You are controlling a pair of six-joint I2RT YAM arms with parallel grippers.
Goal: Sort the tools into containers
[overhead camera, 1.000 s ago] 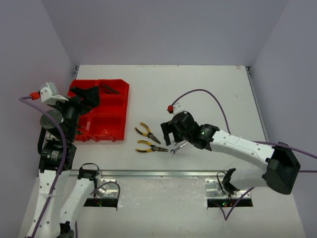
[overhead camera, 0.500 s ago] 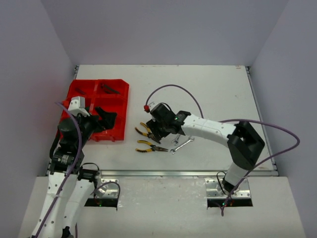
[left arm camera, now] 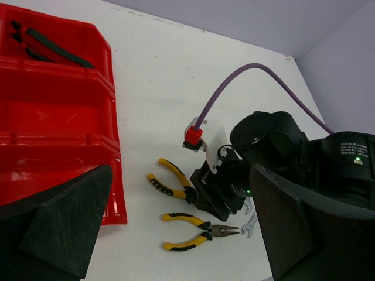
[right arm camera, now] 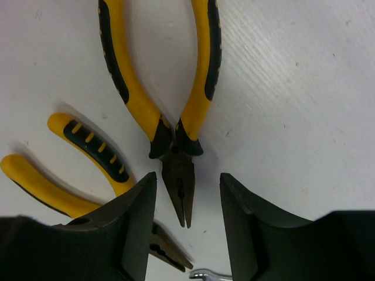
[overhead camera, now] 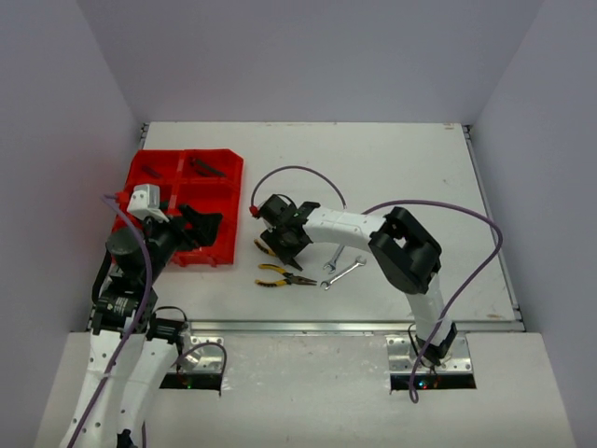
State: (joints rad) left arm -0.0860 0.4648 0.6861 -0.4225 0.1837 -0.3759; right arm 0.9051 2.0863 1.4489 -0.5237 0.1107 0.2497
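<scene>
Currently your broadest surface is the white table point(overhead camera: 401, 168), and the red tray point(overhead camera: 229, 191) sits at its left side with a dark, green-handled tool point(left arm camera: 55, 50) lying in a far compartment. Your left gripper point(overhead camera: 210, 227) hangs over the tray's near right corner with its jaws spread wide and nothing between them. Your right gripper point(right arm camera: 187, 193) is down over the table just right of the tray, jaws about half apart and gripping nothing. Its two fingers point(right arm camera: 132, 234) straddle the nose of the upper yellow-and-black pliers point(right arm camera: 174, 140), with a sliver of table showing on each side of the tip. Those pliers' handles point away from the wrist. The second pliers point(right arm camera: 88, 146) lie just beside them, nearer the arm bases. Two silver wrenches point(overhead camera: 343, 272) rest on the table to the right of both pliers.
</scene>
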